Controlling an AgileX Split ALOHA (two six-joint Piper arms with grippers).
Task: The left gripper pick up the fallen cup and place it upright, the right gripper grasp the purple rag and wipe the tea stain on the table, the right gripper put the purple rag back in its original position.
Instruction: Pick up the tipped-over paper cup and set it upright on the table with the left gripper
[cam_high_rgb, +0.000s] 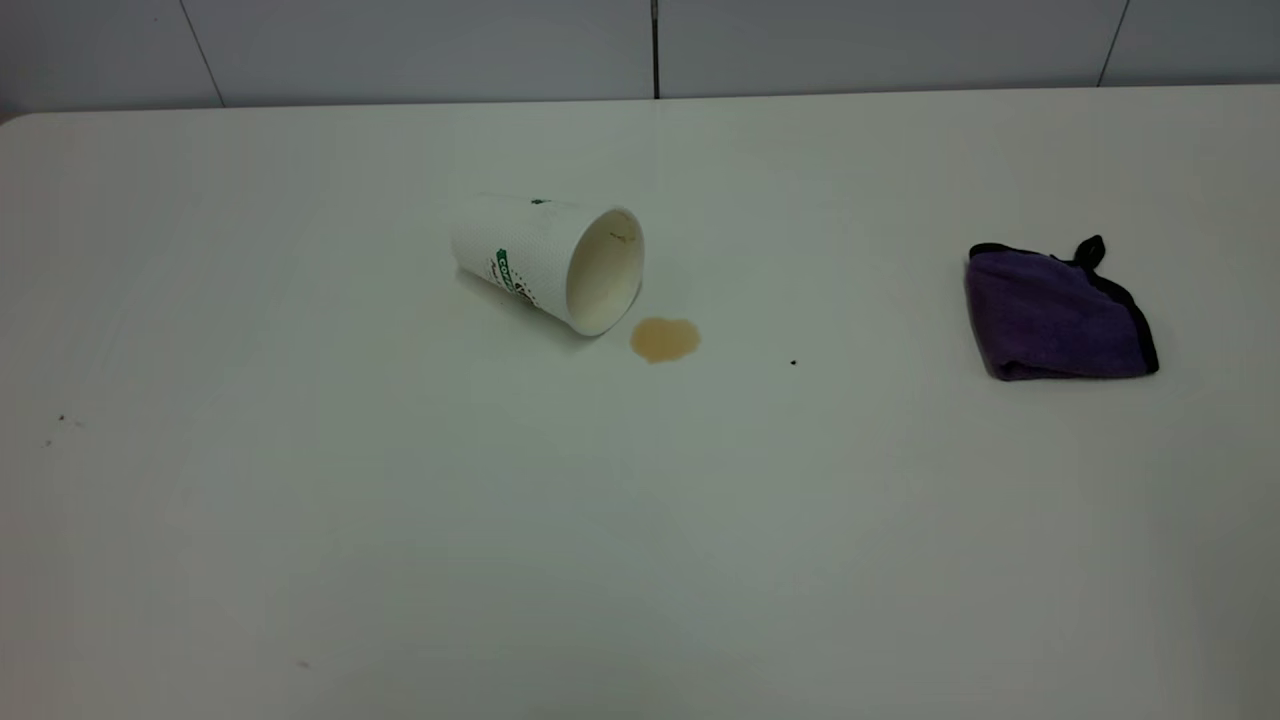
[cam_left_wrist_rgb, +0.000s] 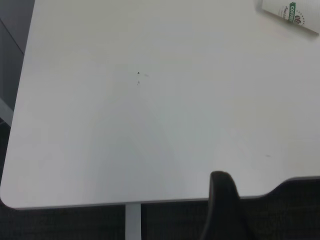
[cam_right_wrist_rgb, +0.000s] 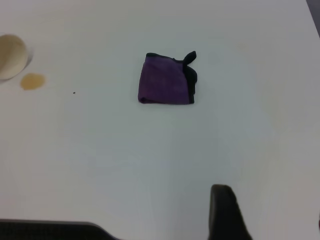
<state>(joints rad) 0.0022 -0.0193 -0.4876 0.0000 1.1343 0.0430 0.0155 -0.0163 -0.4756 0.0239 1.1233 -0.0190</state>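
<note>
Opening step pending: cup (cam_high_rgb: 548, 262) lies fallen upper centre of the worktop (cam_high_rgb: 400, 520), mouth beside tea stain (cam_high_rgb: 665, 339); purple rag (cam_high_rgb: 1058, 313) at right — left gripper (cam_left_wrist_rgb: 223, 206), fingers open, must reach it.

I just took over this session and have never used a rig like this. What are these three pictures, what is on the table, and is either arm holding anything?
The wide picture faces the table from outside the rig. The other two come from cameras on each arm's wrist; the dark shape at each one's edge is part of that arm's gripper, the left gripper and the right gripper, both back near the table's edge and holding nothing. On the table, the cup lies on its side, the tea stain just by its mouth. The purple rag lies folded further right.
</note>
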